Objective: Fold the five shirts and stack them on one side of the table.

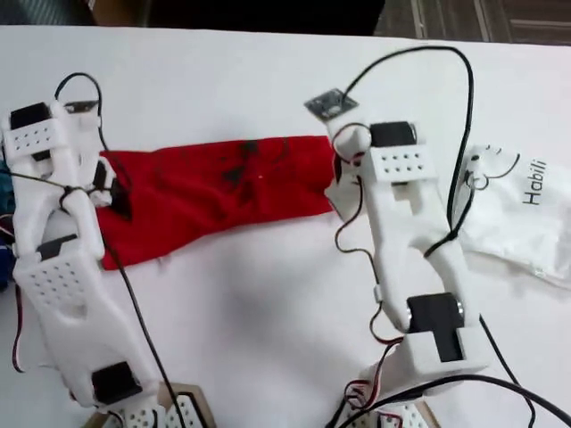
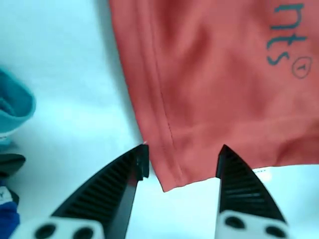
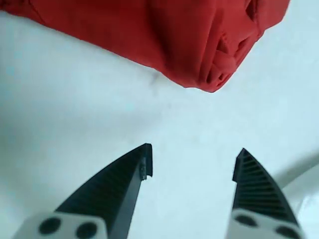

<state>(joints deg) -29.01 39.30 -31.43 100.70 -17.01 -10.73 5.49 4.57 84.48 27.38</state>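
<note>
Left gripper [image 2: 183,154] is spread wide, nothing pinched. A corner of the red shirt [image 2: 214,89] sits right in the gap between its fingertips, with the stitched hem running away from there. Can't tell whether the tips touch the fabric. Right gripper [image 3: 194,152] is also spread and holds nothing. It hangs over bare table [image 3: 75,114], with the shirt's bunched, rolled-over end near its tips but apart from them.

High view: the shirt lies as a long creased strip across the middle of the table. One end is under the left arm's wrist, the other at the right arm's wrist. Dark print on its top face. Both arms overhang the shirt ends and block them from above.

Around it:
- Teal cloth [image 2: 12,107] at the table's left edge, just beside the left arm.
- Blue item [image 2: 6,219] and dark grey piece [image 2: 10,163] next to the teal cloth, both too cropped to identify.
- White bundle [image 1: 522,218] with print, out to the right of the right arm, apart from the red shirt.
- Black cable [image 1: 466,134] from the right arm loops over the bundle's near edge.
- Small grey square camera board mounted on the right wrist, close to the shirt's far edge.
</note>
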